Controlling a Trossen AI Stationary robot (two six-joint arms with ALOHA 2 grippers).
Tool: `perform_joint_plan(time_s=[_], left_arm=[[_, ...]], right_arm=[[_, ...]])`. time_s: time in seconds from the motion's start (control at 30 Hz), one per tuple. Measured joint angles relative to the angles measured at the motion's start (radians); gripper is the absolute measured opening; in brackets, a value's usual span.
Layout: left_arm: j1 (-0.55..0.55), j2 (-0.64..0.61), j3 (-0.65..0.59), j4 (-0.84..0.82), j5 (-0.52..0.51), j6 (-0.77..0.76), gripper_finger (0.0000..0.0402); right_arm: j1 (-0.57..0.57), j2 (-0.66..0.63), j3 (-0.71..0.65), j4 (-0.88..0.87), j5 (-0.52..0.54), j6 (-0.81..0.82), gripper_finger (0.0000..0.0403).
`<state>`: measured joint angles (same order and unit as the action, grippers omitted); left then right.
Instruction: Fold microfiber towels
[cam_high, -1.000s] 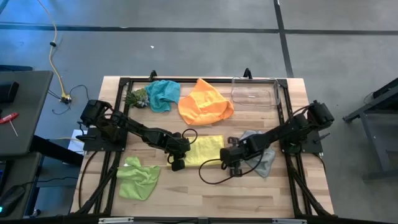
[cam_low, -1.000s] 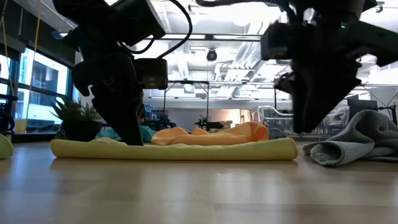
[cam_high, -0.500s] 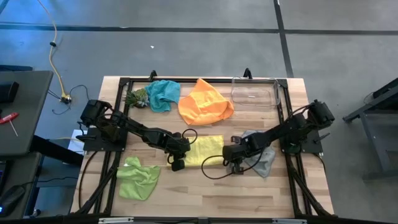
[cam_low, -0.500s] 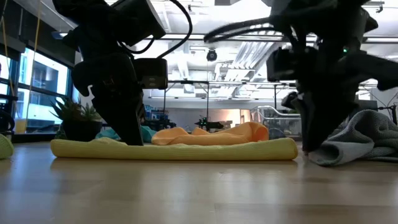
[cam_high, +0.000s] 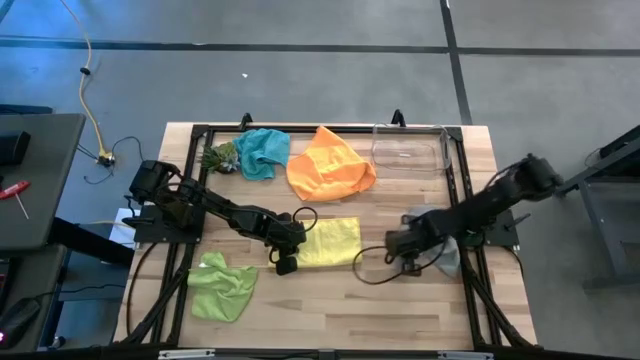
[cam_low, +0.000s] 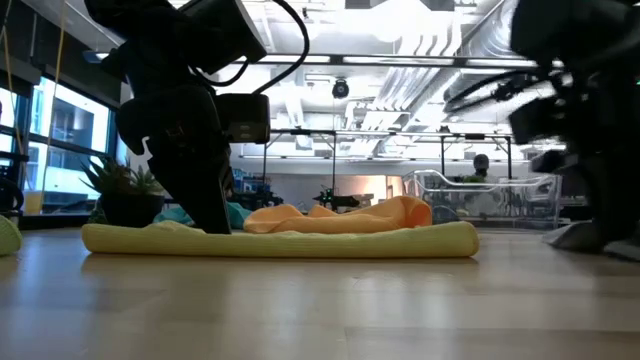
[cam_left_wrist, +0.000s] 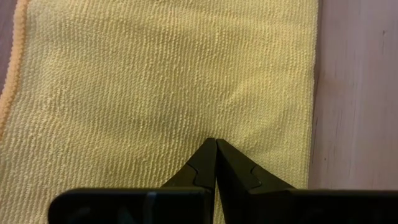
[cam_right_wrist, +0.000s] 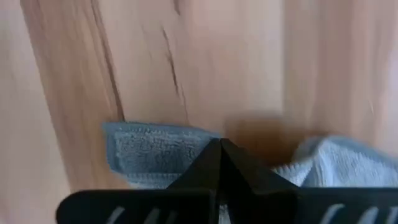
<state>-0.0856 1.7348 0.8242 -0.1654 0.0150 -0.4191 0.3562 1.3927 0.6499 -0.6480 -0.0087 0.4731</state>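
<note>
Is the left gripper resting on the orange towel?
No, the left gripper is pressed shut on the yellow towel; the orange towel lies apart, farther back on the table.

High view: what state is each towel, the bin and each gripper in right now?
Yellow microfiber towel: folded flat, left gripper on it.
Grey microfiber towel: bunched under the right arm.
Orange microfiber towel: crumpled, unfolded.
Teal microfiber towel: crumpled.
Lime green microfiber towel: crumpled.
Clear plastic bin: upright, empty.
Left gripper: shut, tips on the yellow towel.
Right gripper: shut, at the grey towel's edge.
</note>
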Motion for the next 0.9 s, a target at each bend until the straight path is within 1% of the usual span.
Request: perform_joint_plan(time_s=[0.1,0.23,0.33,0.4,0.47,0.53,0.6,0.77,0.8,0.9], left_arm=[[0.000,0.000,0.000,0.000,0.000,-0.001,0.0000],[0.000,0.000,0.000,0.003,-0.001,0.000,0.0000],[0.000,0.000,0.000,0.005,-0.003,0.000,0.0000],[0.000,0.000,0.000,0.005,-0.003,0.002,0.0000],[0.000,0.000,0.000,0.005,-0.003,0.002,0.0000],[0.000,0.000,0.000,0.006,-0.003,0.002,0.0000],[0.000,0.000,0.000,0.005,-0.003,0.002,0.0000],[0.000,0.000,0.000,0.003,-0.001,0.002,0.0000],[0.000,0.000,0.000,0.002,-0.001,0.002,0.0000],[0.000,0.000,0.000,0.002,-0.001,0.002,0.0000]], right_arm=[[-0.001,-0.120,-0.033,0.014,0.006,0.110,0.0000],[-0.004,-0.240,-0.038,0.145,0.096,0.232,0.0000],[-0.016,-0.275,-0.039,0.266,0.166,0.300,0.0000],[-0.039,-0.272,-0.039,0.333,0.168,0.378,0.0001],[-0.061,-0.248,-0.039,0.379,0.155,0.428,0.0011],[-0.077,-0.210,-0.039,0.426,0.138,0.450,0.0032],[-0.098,-0.157,-0.039,0.463,0.104,0.495,0.0064],[-0.153,0.019,-0.039,0.578,-0.006,0.687,0.0155],[-0.163,0.054,-0.039,0.595,-0.019,0.713,0.0171],[-0.181,0.145,-0.039,0.624,-0.026,0.863,0.0204]])
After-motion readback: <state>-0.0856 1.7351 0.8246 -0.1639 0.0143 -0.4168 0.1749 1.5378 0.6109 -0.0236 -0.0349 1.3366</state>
